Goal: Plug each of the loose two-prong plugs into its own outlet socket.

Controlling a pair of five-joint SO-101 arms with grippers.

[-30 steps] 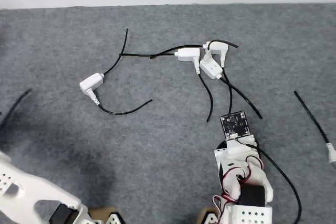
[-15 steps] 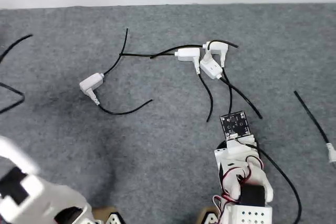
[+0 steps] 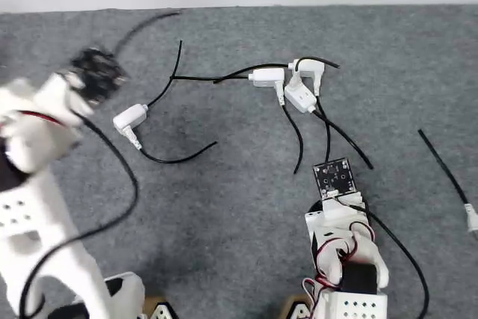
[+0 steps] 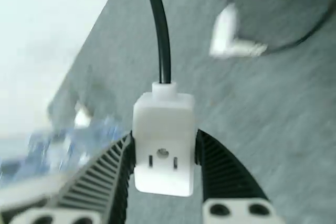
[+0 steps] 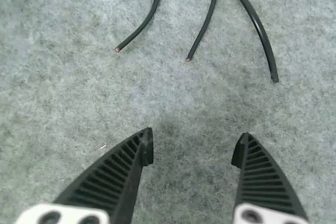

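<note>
The left gripper (image 4: pixel 164 153) pinches a white socket (image 4: pixel 164 124) by its sides, near a plug already in its socket on the mat (image 3: pixel 224 207). The right gripper (image 5: pixel 195 136) is partly open, holding nothing.

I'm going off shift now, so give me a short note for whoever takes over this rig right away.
Left tool shut on a white outlet socket, held over the left side of the grey mat.
Right tool open, empty, low over the mat near loose cord ends.
A white plug lies unplugged at the right edge; three white pieces cluster mid-mat.
Done: socket gripped.
Left: mate it with that plug.
</note>
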